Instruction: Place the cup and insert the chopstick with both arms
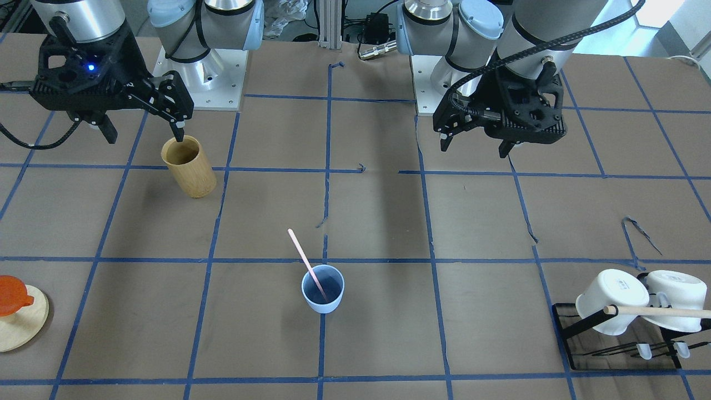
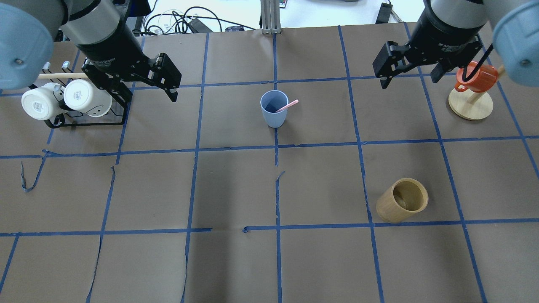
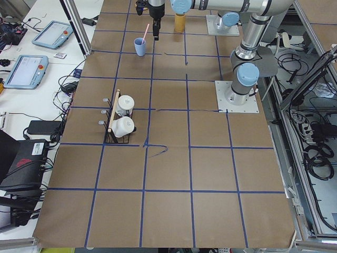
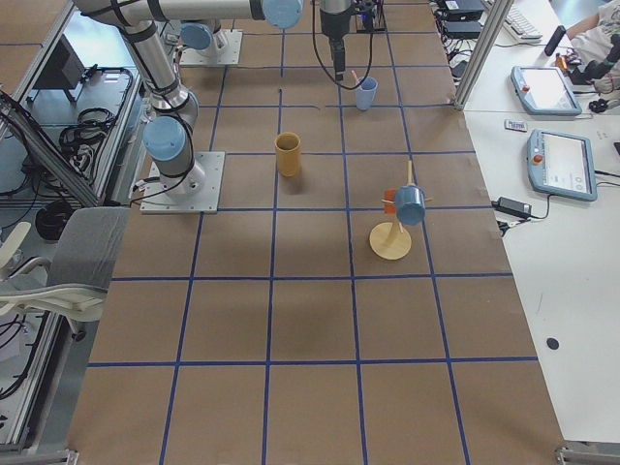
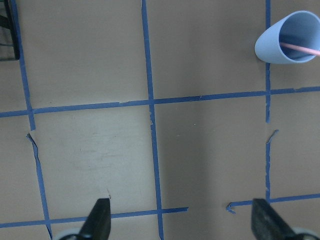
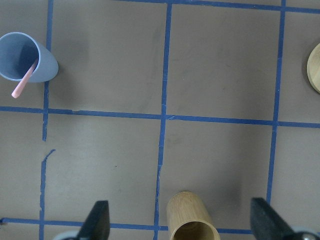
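The chopstick (image 1: pixel 305 260) stands tilted in the cup (image 1: pixel 323 305), well apart from the bamboo cylinder (image 1: pixel 190 169).

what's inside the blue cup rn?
One pale-pink chopstick, leaning on the rim, its upper end sticking out above the blue cup. Nothing else shows inside, though the near wall hides part of the cup's floor.

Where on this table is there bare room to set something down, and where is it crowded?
Widest bare stretch: the robot-side squares to the left of the bamboo cylinder. Also free: between cup and mug rack, and between cup and orange-mug stand. Crowded: the far corners, at rack and stand. Left gripper and right gripper hang open overhead.
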You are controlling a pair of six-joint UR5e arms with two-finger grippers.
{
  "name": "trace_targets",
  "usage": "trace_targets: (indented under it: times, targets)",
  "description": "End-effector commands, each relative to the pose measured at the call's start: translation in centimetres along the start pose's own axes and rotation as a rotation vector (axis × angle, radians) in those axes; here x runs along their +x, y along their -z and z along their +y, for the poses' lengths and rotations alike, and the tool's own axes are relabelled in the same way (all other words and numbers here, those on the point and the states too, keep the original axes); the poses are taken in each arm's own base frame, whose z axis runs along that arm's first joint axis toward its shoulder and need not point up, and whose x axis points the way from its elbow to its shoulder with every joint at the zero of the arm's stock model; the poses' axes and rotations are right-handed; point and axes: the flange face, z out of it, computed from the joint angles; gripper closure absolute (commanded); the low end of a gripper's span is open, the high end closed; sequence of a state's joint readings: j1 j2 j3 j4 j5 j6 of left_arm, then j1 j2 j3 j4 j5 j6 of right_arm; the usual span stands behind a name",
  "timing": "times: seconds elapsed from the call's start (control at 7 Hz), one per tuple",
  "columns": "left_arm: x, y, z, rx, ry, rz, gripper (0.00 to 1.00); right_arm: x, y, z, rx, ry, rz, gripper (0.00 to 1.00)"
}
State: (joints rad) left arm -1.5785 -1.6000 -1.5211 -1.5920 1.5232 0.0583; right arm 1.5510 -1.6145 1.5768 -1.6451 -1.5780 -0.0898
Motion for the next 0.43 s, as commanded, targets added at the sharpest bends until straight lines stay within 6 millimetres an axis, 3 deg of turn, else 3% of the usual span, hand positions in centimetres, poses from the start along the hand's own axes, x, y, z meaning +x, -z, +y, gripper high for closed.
trace_targets:
  times: [0.0, 0.29]
  targets:
    - [-0.01, 0.04, 0.00, 0.000, 0.000, -0.002, 0.00, 0.01, 0.29, -0.02, 0.003, 0.007, 0.001, 0.00]
    - [-0.03, -0.03, 0.01, -0.001, 0.000, -0.003, 0.00, 0.01, 0.44, 0.09, 0.004, 0.010, 0.001, 0.00]
